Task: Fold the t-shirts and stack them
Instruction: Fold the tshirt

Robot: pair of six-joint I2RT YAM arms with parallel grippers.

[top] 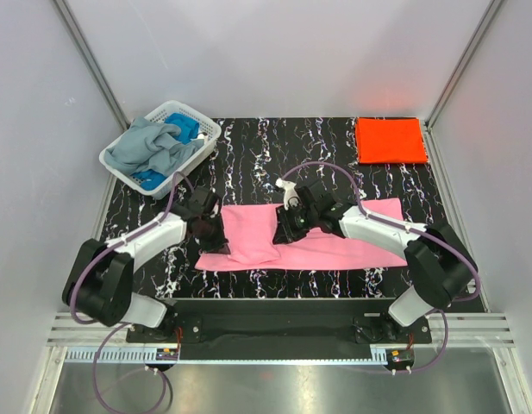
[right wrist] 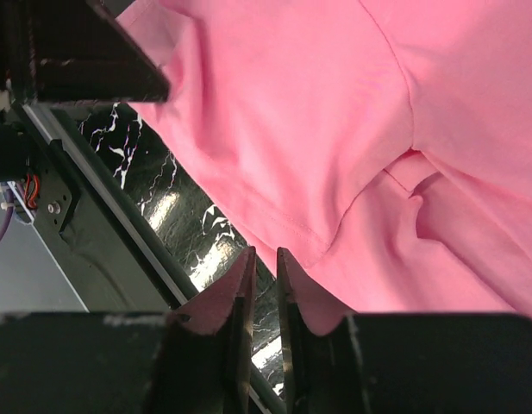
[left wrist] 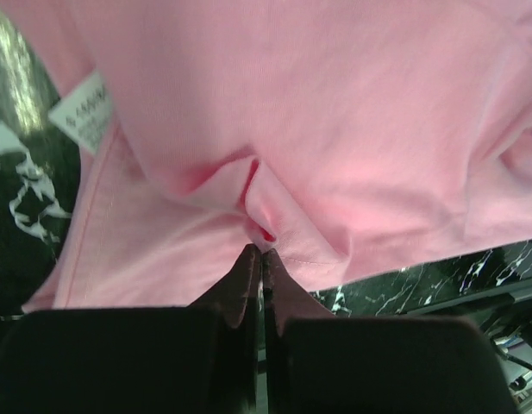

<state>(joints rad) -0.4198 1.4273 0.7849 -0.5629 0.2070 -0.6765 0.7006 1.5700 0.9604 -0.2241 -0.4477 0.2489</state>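
Presently, item by item.

Table [top: 274, 142]: black, white-veined; carries everything.

Pink t-shirt [top: 253, 233]: spread along the near edge between both arms, left portion doubled over. Step in hand, by judgement: folding this shirt.

Basket [top: 205, 129]: white lattice, far left; holds the grey-blue t-shirt [top: 149, 147] and the blue t-shirt [top: 186, 128], both unfolded.

Orange-red t-shirt [top: 391, 140]: folded flat at the far right corner, probably the base of the stack.

Left pincer [left wrist: 262, 252]: clenched, nipping a pucker at the pink hem.

Right pincer [right wrist: 264, 259]: jaws nearly together at the pink edge; whether cloth lies between, cannot tell.

Label [left wrist: 83, 110]: white, on the pink cloth.

Next move calls for both grips secure, then an even lift across.
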